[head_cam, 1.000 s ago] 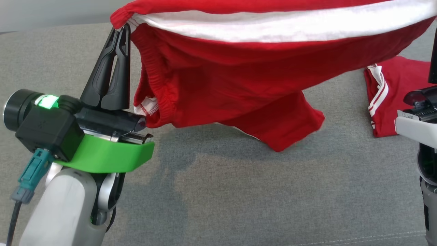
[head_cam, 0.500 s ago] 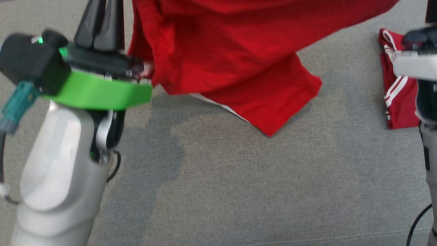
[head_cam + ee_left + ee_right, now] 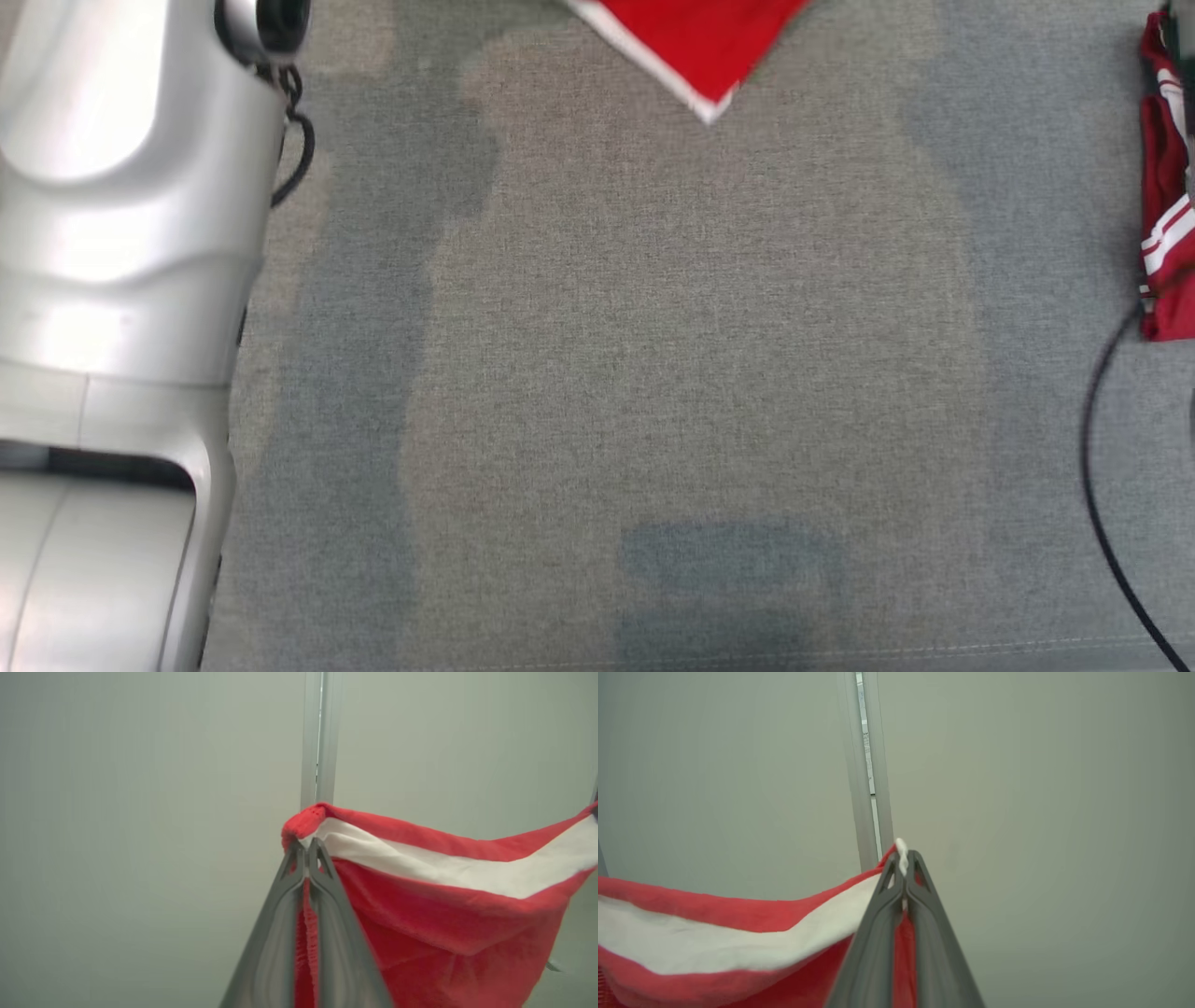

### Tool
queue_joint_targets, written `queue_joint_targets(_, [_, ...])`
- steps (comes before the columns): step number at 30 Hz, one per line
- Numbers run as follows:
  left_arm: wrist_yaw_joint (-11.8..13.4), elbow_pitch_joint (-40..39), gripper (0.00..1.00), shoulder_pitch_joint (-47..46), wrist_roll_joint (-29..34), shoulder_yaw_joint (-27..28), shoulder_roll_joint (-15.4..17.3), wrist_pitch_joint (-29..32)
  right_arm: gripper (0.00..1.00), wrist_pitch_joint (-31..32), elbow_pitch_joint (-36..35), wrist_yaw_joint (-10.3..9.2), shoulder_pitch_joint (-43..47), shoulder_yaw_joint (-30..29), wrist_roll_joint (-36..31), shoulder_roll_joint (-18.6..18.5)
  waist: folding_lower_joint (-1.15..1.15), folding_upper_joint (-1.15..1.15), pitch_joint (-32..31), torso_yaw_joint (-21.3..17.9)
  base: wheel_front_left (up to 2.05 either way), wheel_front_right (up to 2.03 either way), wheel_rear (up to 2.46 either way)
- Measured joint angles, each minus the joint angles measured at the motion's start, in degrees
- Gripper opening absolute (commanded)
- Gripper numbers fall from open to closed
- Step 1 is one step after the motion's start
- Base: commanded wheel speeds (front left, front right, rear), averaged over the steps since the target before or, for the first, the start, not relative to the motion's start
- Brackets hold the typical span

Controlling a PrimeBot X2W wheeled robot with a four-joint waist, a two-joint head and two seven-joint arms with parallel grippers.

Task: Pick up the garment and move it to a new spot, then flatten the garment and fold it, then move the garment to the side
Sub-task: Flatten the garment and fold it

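Left forearm shell (image 3: 121, 233): smooth, glossy silver-white moulded plastic, rounded in form, crossed by a fine panel seam above a dark recessed gap. Dark round joint socket (image 3: 273, 21) with a bright metal rim at its upper end; thin black cable loop (image 3: 301, 159) beside it. Second thin black cable (image 3: 1097, 485) curves along the right edge of the head view. Left gripper (image 3: 307, 851) and right gripper (image 3: 904, 861): each has two long dark grey fingers (image 3: 275, 942), smooth, tapering to narrow tips, with small triangular cut-outs near the tips.

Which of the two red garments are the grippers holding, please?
The white-banded garment, pinched by the left gripper and right gripper; the thin-striped garment lies on the grey surface.
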Motion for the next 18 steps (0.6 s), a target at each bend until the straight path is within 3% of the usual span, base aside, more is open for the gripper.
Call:
queue_joint_targets(5, [-0.52,10.2,0.0,-6.38,-2.09,1.83,-0.71,-0.48,0.0,-2.26,9.33,0.0,-7.64,1.13,-0.33,3.69,0.0,0.0,-0.77,-0.38,0.0,0.0,0.0])
queue_joint_targets(9, [-1.66,16.51,0.0,-7.35,-3.77,1.77,-1.48,-0.54,0.0,-2.75,12.76,0.0,-8.48,3.6,-0.3,5.38,-0.01,0.0,-0.82,-0.81,0.0,0.0,0.0])
queue_joint_targets(13, [-2.3,19.45,0.0,-5.94,-5.55,1.58,-1.74,-0.55,0.0,-2.81,12.92,0.0,-5.73,5.53,1.22,5.46,-0.01,0.0,-0.18,-0.82,0.0,0.0,0.0])
queue_joint_targets(18, [-2.8,19.61,0.0,3.48,-8.43,0.91,-1.9,-0.56,0.0,-2.81,11.89,0.0,6.19,7.09,5.83,4.89,0.0,0.0,1.16,-0.75,0.0,0.0,0.0])
